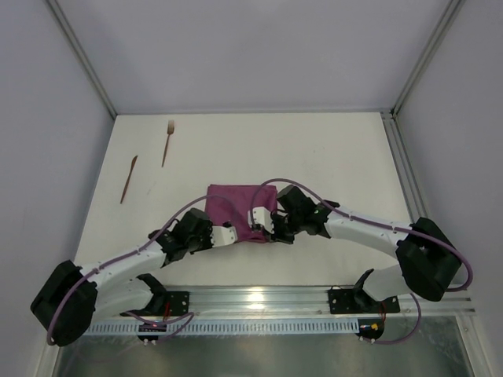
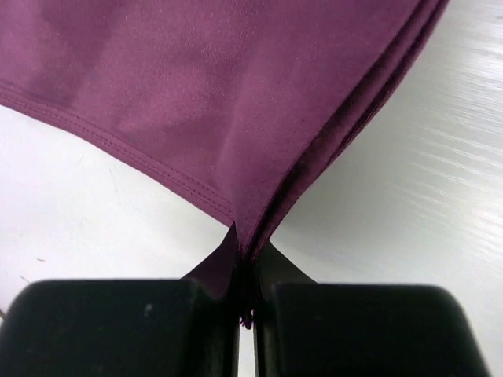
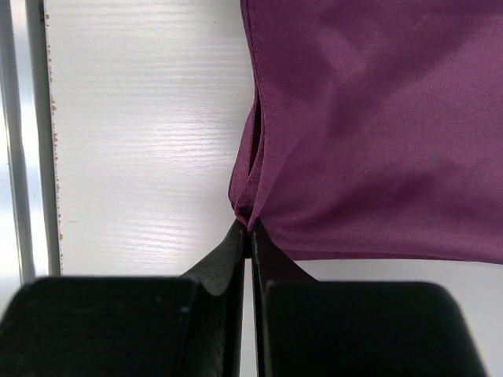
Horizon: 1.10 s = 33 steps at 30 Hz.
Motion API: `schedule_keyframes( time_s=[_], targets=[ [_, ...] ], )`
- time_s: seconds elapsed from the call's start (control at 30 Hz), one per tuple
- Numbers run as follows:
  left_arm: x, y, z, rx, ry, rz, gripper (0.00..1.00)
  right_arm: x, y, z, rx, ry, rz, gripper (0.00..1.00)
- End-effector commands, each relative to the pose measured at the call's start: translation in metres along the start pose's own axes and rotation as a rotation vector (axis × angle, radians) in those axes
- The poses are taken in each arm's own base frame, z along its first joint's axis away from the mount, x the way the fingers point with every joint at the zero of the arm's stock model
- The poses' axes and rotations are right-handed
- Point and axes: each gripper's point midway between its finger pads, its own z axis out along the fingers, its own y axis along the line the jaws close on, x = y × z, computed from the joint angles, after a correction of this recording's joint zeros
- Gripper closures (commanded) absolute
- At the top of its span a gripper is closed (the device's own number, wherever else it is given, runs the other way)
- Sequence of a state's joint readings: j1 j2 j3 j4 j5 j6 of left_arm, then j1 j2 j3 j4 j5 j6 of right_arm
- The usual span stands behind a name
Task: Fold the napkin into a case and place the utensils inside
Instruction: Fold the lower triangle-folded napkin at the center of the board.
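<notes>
The plum-purple napkin lies folded into a small layered rectangle at the table's middle. My left gripper is shut on its near left corner; in the left wrist view the cloth is pinched between the black fingers. My right gripper is shut on the near right corner; in the right wrist view the cloth runs into the closed fingers. The wooden fork and the knife-like stick lie apart at the far left.
A white table is bounded by grey walls and a metal frame. An aluminium rail runs along the near edge, carrying both arm bases. Purple cables loop over the arms.
</notes>
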<state>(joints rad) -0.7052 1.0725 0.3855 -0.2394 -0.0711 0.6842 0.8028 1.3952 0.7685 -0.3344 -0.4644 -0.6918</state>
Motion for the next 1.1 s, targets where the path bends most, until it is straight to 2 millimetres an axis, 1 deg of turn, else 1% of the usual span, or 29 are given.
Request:
schedule_keyframes(
  time_s=[0.0, 0.07, 0.1, 0.13, 0.17, 0.2, 0.23, 0.27, 0.33, 0.4, 0.43, 0.47, 0.5, 0.53, 0.57, 0.6, 0.7, 0.73, 0.77, 0.8, 0.83, 0.9, 0.93, 1.0, 1.03, 1.07],
  targets=[
    [-0.022, -0.006, -0.023, 0.101, -0.068, -0.021, 1.0, -0.026, 0.01, -0.009, -0.035, -0.049, 0.019, 0.96],
    [-0.023, -0.014, -0.033, 0.156, -0.067, -0.025, 1.0, -0.027, 0.024, -0.01, -0.075, -0.052, 0.055, 0.96],
    [-0.017, -0.028, -0.04, 0.228, -0.047, -0.03, 1.0, -0.025, 0.031, -0.01, -0.095, -0.057, 0.074, 0.96],
    [-0.022, -0.029, -0.048, 0.242, -0.06, -0.031, 1.0, -0.029, 0.039, -0.011, -0.122, -0.081, 0.083, 0.96],
    [-0.021, -0.032, -0.052, 0.264, -0.055, -0.034, 1.0, -0.029, 0.047, -0.012, -0.146, -0.088, 0.102, 0.96],
    [-0.02, -0.037, -0.057, 0.288, -0.052, -0.035, 1.0, -0.029, 0.054, -0.012, -0.159, -0.08, 0.081, 0.96],
    [-0.019, -0.043, -0.065, 0.322, -0.049, -0.038, 1.0, -0.027, 0.055, -0.013, -0.132, -0.062, 0.069, 0.96],
    [-0.017, -0.047, -0.068, 0.341, -0.046, -0.037, 1.0, -0.028, 0.063, -0.015, -0.154, -0.05, 0.07, 0.96],
    [-0.013, -0.053, -0.075, 0.373, -0.03, -0.041, 1.0, -0.04, 0.064, -0.022, -0.167, -0.074, 0.12, 0.96],
    [-0.014, -0.054, -0.079, 0.384, -0.035, -0.046, 1.0, -0.048, 0.074, -0.026, -0.216, -0.108, 0.145, 0.96],
    [-0.014, -0.053, -0.081, 0.384, -0.033, -0.047, 1.0, -0.047, 0.078, -0.025, -0.227, -0.108, 0.194, 0.96],
    [-0.015, -0.051, -0.083, 0.38, -0.034, -0.048, 1.0, -0.051, 0.08, -0.024, -0.241, -0.128, 0.219, 0.96],
    [-0.015, -0.048, -0.083, 0.37, -0.031, -0.058, 1.0, -0.046, 0.085, -0.021, -0.261, -0.125, 0.258, 0.96],
    [-0.015, -0.046, -0.083, 0.363, -0.029, -0.06, 1.0, -0.046, 0.09, -0.02, -0.279, -0.123, 0.33, 0.96],
    [-0.015, -0.043, -0.083, 0.355, -0.027, -0.063, 1.0, -0.047, 0.09, -0.018, -0.282, -0.135, 0.354, 0.96],
    [-0.015, -0.041, -0.082, 0.353, -0.024, -0.059, 1.0, -0.042, 0.093, -0.016, -0.299, -0.128, 0.39, 0.96],
    [-0.017, -0.035, -0.079, 0.356, -0.015, -0.055, 1.0, -0.039, 0.091, -0.018, -0.305, -0.156, 0.482, 0.96],
    [-0.019, -0.033, -0.079, 0.359, -0.018, -0.058, 1.0, -0.036, 0.079, -0.022, -0.281, -0.183, 0.534, 0.96],
    [-0.02, -0.028, -0.078, 0.356, -0.021, -0.07, 1.0, -0.041, 0.069, -0.023, -0.269, -0.23, 0.578, 0.96],
    [-0.026, -0.025, -0.076, 0.372, -0.033, -0.077, 1.0, -0.035, 0.07, -0.023, -0.293, -0.249, 0.623, 0.96],
    [-0.027, -0.021, -0.074, 0.376, -0.036, -0.082, 1.0, -0.031, 0.059, -0.026, -0.274, -0.276, 0.666, 0.96],
    [-0.029, -0.014, -0.07, 0.382, -0.034, -0.103, 1.0, -0.03, 0.053, -0.024, -0.273, -0.296, 0.718, 0.96],
    [-0.031, -0.01, -0.064, 0.405, -0.022, -0.109, 1.0, -0.028, 0.052, -0.021, -0.29, -0.295, 0.733, 0.96],
    [-0.033, -0.01, -0.058, 0.441, -0.013, -0.125, 1.0, -0.027, 0.049, -0.018, -0.297, -0.297, 0.749, 0.96],
    [-0.034, -0.009, -0.051, 0.473, 0.006, -0.133, 1.0, -0.026, 0.046, -0.014, -0.307, -0.305, 0.756, 0.96],
    [-0.034, -0.009, -0.048, 0.488, 0.011, -0.139, 1.0, -0.021, 0.038, -0.015, -0.294, -0.314, 0.783, 0.96]
  ],
)
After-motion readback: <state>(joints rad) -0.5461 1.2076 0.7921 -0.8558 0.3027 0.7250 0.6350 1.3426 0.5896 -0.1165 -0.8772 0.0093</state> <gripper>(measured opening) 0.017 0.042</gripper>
